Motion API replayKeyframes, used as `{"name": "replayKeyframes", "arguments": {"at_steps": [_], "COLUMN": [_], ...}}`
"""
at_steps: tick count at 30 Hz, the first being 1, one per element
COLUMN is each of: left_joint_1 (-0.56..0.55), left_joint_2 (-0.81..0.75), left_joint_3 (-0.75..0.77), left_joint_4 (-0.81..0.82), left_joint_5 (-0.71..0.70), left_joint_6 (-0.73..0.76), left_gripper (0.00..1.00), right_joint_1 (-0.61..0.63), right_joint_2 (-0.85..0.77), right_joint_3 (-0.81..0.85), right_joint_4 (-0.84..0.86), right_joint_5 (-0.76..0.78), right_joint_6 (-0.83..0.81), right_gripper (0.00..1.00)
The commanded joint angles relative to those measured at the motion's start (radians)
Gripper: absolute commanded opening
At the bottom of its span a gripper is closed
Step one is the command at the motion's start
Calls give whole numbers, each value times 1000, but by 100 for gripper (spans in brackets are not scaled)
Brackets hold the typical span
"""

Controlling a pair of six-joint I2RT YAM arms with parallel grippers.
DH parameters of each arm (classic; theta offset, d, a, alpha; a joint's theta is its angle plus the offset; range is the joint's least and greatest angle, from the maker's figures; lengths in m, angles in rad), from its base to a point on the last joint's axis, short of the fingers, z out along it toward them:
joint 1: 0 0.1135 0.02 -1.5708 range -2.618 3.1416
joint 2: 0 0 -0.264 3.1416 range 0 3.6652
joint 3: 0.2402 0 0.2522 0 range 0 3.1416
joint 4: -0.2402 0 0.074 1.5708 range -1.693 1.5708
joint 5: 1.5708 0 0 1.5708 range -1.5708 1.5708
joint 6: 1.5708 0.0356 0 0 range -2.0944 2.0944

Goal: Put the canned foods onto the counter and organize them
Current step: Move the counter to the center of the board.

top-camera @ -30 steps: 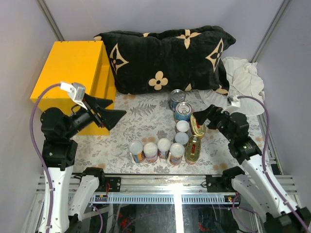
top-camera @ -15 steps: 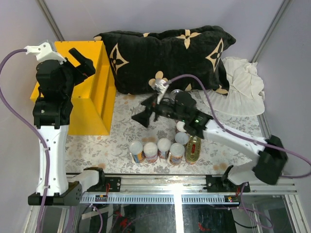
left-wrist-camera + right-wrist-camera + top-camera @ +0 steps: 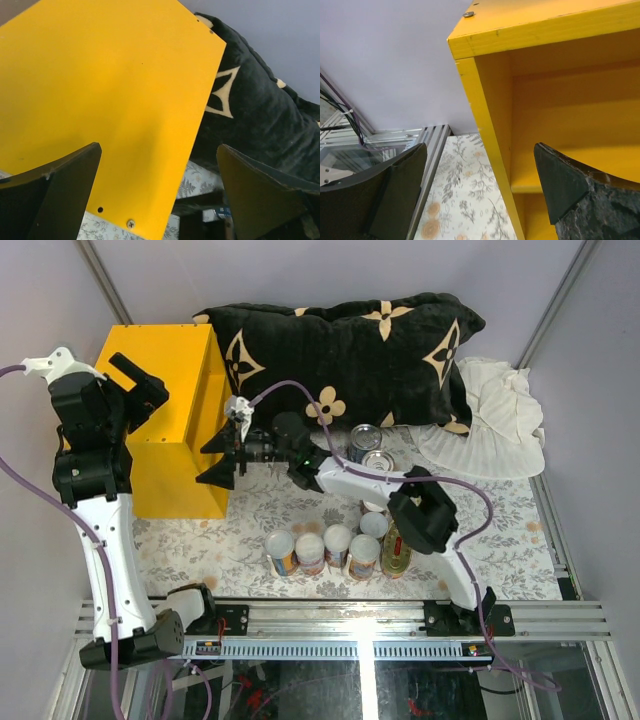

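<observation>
Just right of the counter (image 3: 160,370) hangs the right hand (image 3: 222,452), spread wide.

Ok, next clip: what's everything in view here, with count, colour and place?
counter: one, yellow, back left
slim cans: at least five, white lids, front centre
wide cans: two, silver tops, in front of the pillow
oval tin: one showing, gold, right end of front row
pillow: one, black with cream flowers, back
cloth: one, white, back right
table cover: one, grey floral, under the cans
left gripper: one, black, open, over the counter
right gripper: one, black, open, at the counter's open side
</observation>
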Motion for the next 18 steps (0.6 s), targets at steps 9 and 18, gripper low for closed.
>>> {"name": "replayKeyframes", "arguments": {"at_steps": [9,18], "left_joint_1": [7,8], "left_joint_2": [-83,-92], "left_joint_3": [-44,-28], "left_joint_4": [25,33], "left_joint_5": [103,105], "left_joint_6": [-22,-49], "left_gripper": [100,100], "right_joint_1": [72,105], "right_joint_2": [191,234], "right_joint_3": [334,390], "right_joint_4": [51,21], "right_joint_5": [4,83], "right_joint_6": [-78,-72], "right_gripper": [92,47]}}
